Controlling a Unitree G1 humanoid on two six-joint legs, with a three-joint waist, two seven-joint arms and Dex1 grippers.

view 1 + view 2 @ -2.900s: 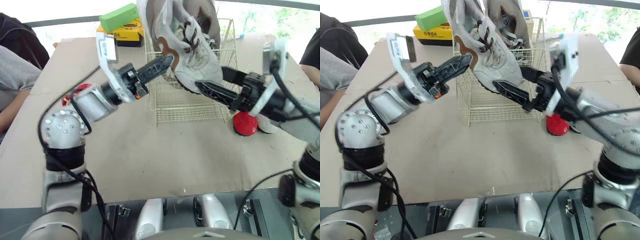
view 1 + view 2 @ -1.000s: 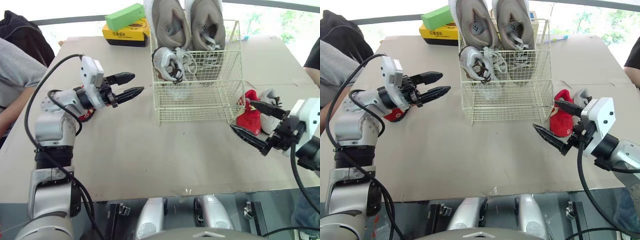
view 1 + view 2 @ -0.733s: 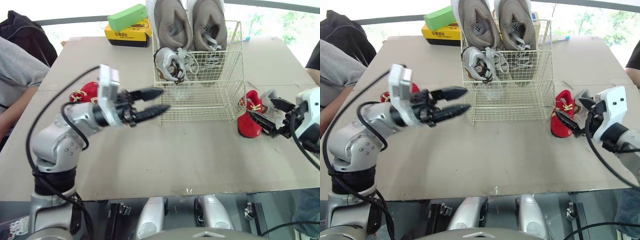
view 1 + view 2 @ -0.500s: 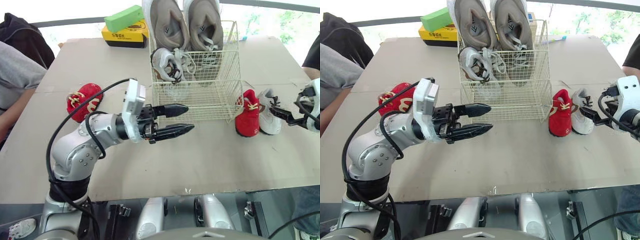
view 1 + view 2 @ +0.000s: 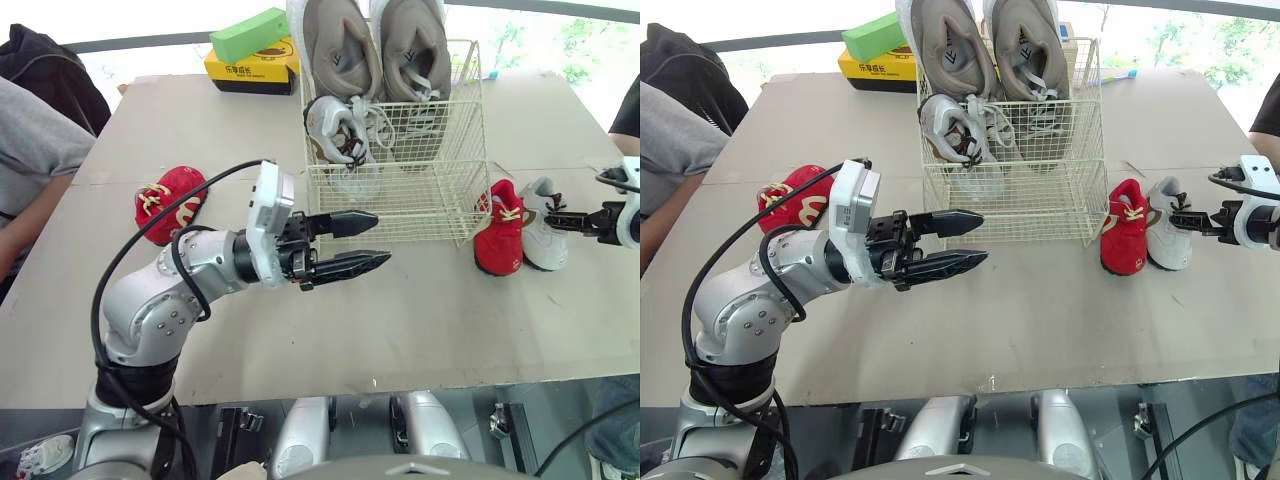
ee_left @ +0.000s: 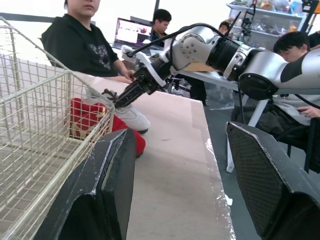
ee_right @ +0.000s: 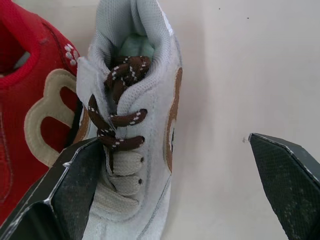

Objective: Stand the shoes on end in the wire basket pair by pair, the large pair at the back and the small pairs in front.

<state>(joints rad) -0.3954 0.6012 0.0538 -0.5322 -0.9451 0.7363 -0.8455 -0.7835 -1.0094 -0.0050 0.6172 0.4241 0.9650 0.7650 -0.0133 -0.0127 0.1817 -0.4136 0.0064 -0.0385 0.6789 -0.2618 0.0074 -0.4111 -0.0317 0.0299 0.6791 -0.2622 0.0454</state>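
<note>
The wire basket (image 5: 400, 195) stands at the table's far middle. Two large grey shoes (image 5: 345, 40) (image 5: 415, 45) stand on end at its back, and a small white shoe (image 5: 340, 130) sits in its front left. A red shoe (image 5: 500, 240) and a small white shoe with brown laces (image 5: 545, 235) lie just right of the basket. Another red shoe (image 5: 168, 203) lies at the left. My left gripper (image 5: 370, 243) hangs open and empty before the basket. My right gripper (image 7: 175, 185) is open at the white shoe's right side, one finger (image 7: 75, 190) beside the laces.
A yellow box (image 5: 252, 68) with a green block (image 5: 250, 32) on it sits behind the basket on the left. A person's arm (image 5: 30, 150) rests at the table's left edge, and another person (image 5: 625, 100) is at the right edge. Brown table surface (image 5: 420, 320) stretches before the basket.
My left gripper swung from the table's left side to the front of the basket. My right gripper drew back to the right and now points at the white shoe.
</note>
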